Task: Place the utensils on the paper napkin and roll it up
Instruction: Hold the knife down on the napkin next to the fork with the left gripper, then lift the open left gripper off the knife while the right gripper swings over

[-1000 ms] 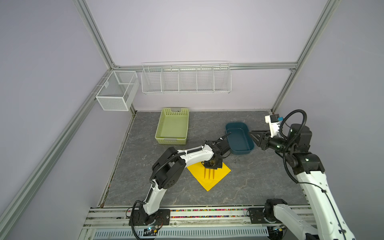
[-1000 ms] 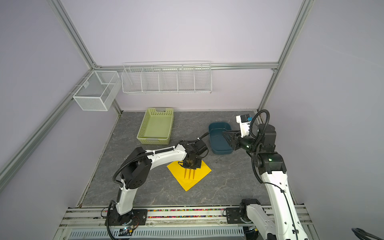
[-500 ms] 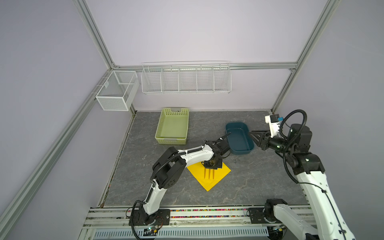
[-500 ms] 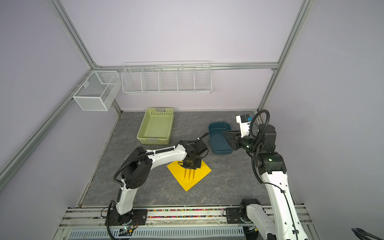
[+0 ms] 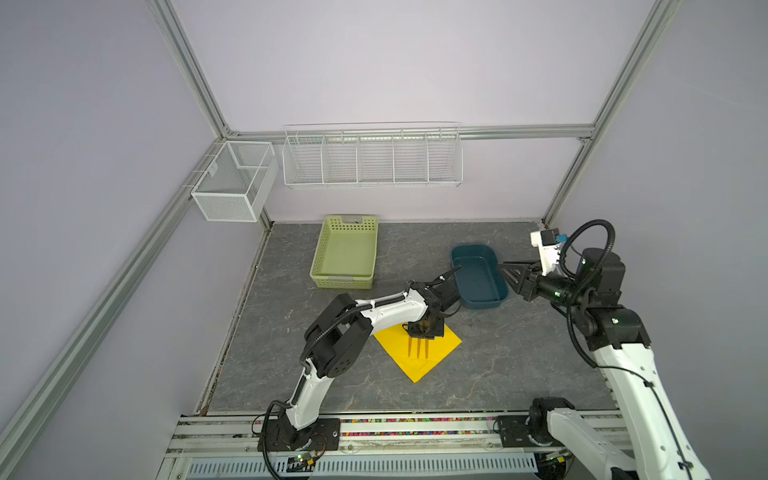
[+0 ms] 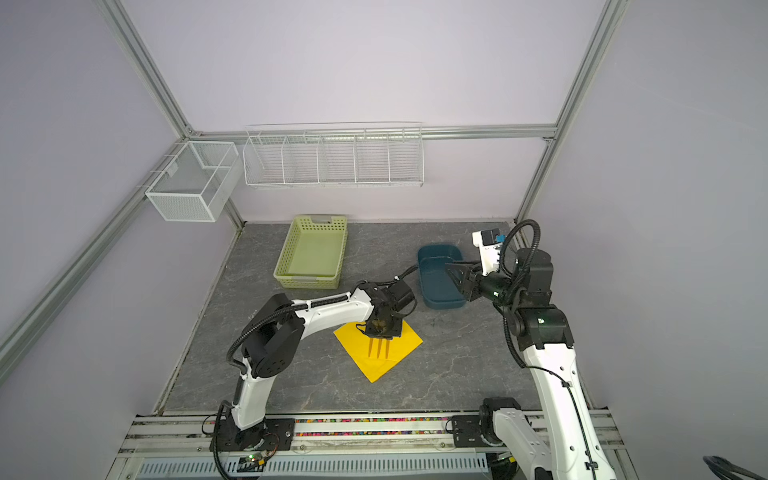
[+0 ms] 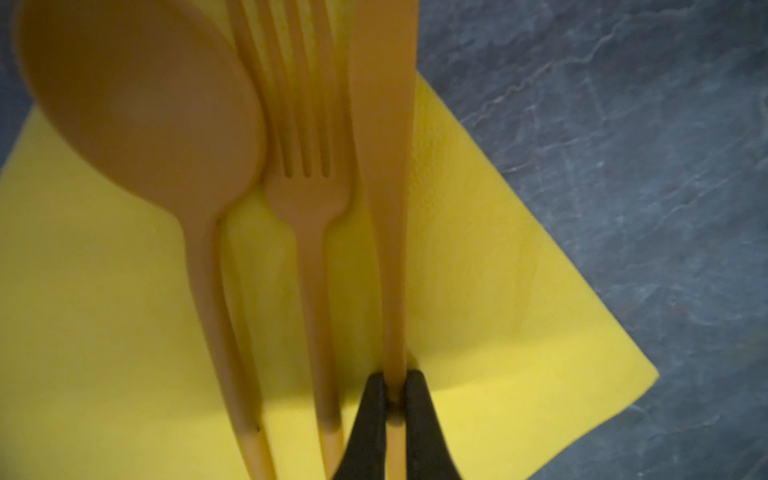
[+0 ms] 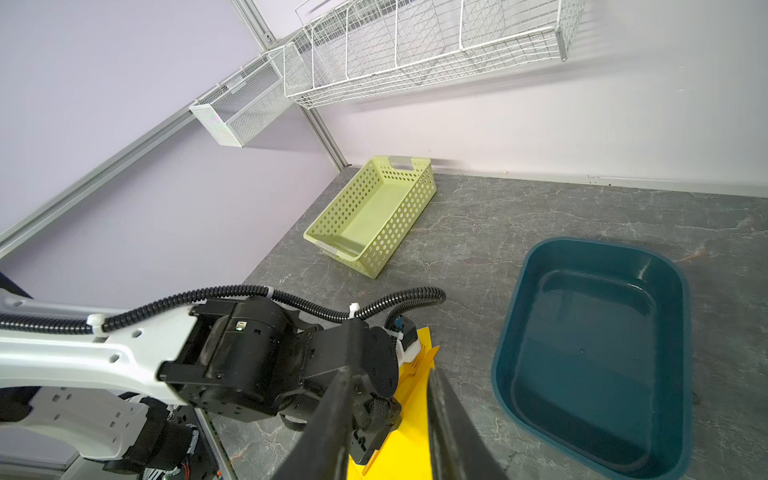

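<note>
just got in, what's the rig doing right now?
It is setting cutlery on the napkin. The left gripper is shut on the knife handle, with the blade flat. The knife is right beside the spoon and fork, which lie side by side on the flat napkin. Whether the knife rests on the paper is unclear. The right gripper is open and empty, hovering by the blue tub. Rolling has not started.
</note>
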{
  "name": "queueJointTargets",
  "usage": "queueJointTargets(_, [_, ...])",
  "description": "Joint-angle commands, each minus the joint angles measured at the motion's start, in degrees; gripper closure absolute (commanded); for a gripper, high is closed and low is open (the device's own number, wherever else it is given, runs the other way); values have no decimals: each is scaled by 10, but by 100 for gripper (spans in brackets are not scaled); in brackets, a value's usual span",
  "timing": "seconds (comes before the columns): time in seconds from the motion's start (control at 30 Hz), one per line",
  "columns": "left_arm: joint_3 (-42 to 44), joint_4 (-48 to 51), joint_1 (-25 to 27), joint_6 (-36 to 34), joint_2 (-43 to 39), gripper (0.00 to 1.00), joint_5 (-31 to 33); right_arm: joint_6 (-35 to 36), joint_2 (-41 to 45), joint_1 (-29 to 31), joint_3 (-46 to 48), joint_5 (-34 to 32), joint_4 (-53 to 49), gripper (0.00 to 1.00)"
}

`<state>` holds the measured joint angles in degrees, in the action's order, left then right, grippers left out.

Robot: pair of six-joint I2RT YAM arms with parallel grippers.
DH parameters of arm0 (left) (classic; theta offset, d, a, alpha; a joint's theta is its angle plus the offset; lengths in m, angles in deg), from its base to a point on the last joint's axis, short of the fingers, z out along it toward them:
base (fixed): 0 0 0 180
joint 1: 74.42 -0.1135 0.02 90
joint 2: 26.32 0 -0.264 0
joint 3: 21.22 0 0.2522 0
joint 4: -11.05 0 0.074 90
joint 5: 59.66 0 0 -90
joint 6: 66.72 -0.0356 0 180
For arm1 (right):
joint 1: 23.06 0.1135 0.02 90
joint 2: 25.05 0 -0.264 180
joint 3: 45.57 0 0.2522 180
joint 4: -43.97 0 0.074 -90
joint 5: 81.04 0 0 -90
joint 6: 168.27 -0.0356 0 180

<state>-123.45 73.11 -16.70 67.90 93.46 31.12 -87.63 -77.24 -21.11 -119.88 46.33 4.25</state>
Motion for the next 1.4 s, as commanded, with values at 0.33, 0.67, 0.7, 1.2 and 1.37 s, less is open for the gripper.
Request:
queueJointTargets(0.33, [5,15,4,14,-17,89,11,17,10,-1,-13,10,-8,67])
queueJointTargets(0.67, [2,19,6,18,-36,79,16,19,11,-2,-16,11,-9,66])
queueJointTargets(0.7, [2,17,6,19,-40,79,16,18,9,-2,-16,11,-9,66])
queueJointTargets(1.2, [48,20,-29,10,-188,79,54,-86,-16,3,21,-19,11,48])
queueJointTargets(1.37, [81,8,-71,-23,-215,79,36,-132,-49,21,39,-23,-14,54])
